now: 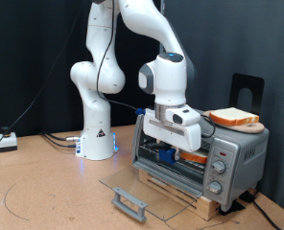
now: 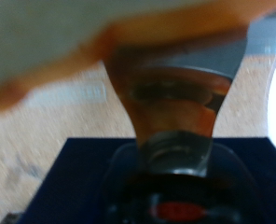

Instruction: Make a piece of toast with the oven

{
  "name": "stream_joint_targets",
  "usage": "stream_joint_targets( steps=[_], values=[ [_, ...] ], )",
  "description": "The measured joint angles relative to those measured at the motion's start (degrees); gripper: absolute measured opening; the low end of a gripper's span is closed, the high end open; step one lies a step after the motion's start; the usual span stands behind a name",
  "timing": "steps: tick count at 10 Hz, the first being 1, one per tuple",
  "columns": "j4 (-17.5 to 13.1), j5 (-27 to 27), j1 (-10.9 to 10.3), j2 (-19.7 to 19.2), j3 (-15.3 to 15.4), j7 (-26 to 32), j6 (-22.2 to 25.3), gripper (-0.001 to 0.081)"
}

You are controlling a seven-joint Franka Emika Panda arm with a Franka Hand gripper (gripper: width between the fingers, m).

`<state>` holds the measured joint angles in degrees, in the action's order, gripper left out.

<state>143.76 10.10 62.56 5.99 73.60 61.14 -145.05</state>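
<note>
The oven's glass door (image 1: 147, 192) is dropped flat, leaving the oven (image 1: 204, 153) open for loading. The hand (image 1: 171, 144) is seen at its mouth, gripping a spatula with a slice of bread (image 2: 129, 42) on it. A second slice (image 1: 235, 118) is kept on a board on the oven's top.

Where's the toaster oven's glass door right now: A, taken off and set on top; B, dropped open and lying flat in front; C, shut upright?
B: the glass door lies flat in front of the toaster oven, handle toward the exterior view's bottom, with the tool at the opening.
</note>
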Motion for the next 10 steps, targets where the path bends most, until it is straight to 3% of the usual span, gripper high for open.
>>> stream_joint_targets(
  steps=[2, 4, 7, 10],
  values=[
    [-0.4, -11.6, 3.4, -4.4, -0.5, -1.7, -1.9, 0.0396],
    [-1.3, -19.1, 4.5, -8.1, -3.6, -2.1, -1.8, 0.0396],
    [-1.8, -22.4, 4.5, -11.9, -7.5, -2.1, -1.8, 0.0396],
    [-2.3, -22.0, 4.6, -14.4, -9.0, -1.2, -1.5, 0.0396]
  ],
)
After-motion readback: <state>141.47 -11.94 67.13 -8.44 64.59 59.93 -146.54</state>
